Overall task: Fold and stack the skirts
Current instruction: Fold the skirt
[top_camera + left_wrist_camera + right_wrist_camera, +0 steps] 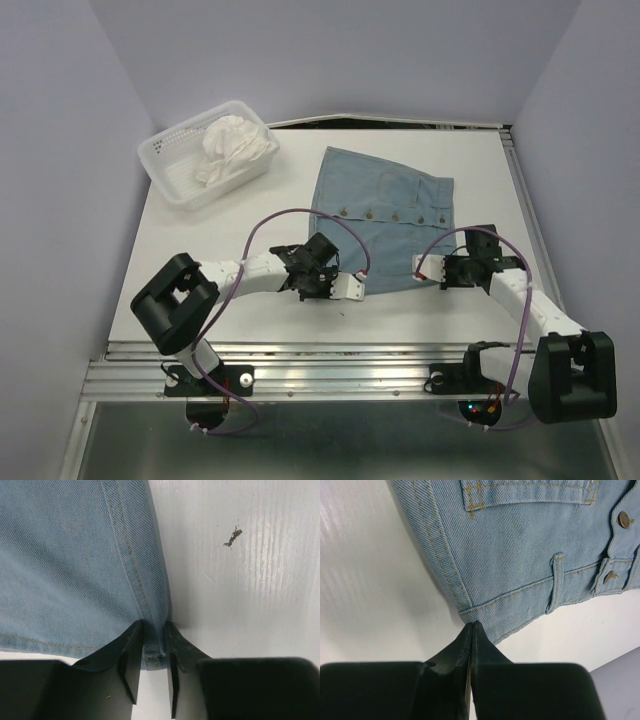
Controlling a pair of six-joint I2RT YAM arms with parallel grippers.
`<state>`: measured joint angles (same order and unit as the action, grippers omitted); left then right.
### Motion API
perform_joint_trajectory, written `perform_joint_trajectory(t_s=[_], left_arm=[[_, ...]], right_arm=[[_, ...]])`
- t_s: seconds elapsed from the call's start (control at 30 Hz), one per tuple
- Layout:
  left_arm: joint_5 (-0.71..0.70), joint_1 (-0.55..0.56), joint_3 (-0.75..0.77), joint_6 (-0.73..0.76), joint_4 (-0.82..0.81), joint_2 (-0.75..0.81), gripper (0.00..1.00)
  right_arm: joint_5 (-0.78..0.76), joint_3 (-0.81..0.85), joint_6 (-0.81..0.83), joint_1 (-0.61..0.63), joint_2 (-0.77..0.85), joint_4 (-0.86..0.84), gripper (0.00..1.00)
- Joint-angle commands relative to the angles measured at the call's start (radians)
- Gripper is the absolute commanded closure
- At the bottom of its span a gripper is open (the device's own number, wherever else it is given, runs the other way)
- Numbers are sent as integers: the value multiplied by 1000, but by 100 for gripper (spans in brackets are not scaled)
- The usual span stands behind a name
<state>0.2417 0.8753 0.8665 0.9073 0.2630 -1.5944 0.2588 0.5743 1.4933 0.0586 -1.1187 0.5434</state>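
Left hand (154,628) around blue skirt (65,555) corner

This is looking like a robotics lab, set up as a closed test cell rather than a home or a shop. Plain pale walls (60,150) are boxing in a bare white surface (200,235) on three sides. Two small black-and-white robot arms, the left arm (250,268) and the right arm (520,295), are sitting bolted to aluminium rails (330,368) along the near edge. Purple cables (262,225) are looping in the open and small lights (470,408) are glowing at the bases. The only goods are lying there as staged props: a blue denim skirt (385,215) is lying flat, and a white mesh basket (165,172) is holding crumpled white cloth (232,145).
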Motion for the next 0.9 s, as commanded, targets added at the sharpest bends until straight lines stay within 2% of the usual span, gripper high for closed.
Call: perform_joint_trajectory(t_s=[0.0, 0.03, 0.13, 0.33, 0.4, 0.63, 0.77, 0.87], left_arm=[[-15, 4, 25, 4, 27, 28, 74], [-13, 4, 22, -8, 27, 40, 76], [-4, 4, 25, -47, 53, 111, 100], [22, 2, 45, -113, 137, 272, 100], [27, 2, 64, -148, 212, 371, 100], [-7, 2, 149, -217, 344, 560, 100], [-79, 1, 186, -278, 313, 602, 100], [-119, -50, 216, -289, 214, 576, 100]], right_arm=[[6, 32, -37, -6, 43, 27, 99], [13, 39, -44, -6, 46, 36, 99], [40, 82, -82, -6, 63, 113, 99], [106, 180, -148, -6, 131, 288, 99], [111, 183, -154, -6, 200, 364, 99], [138, 222, -188, -6, 399, 558, 99], [143, 272, -304, -6, 421, 526, 99], [132, 321, -386, -6, 324, 448, 99]])
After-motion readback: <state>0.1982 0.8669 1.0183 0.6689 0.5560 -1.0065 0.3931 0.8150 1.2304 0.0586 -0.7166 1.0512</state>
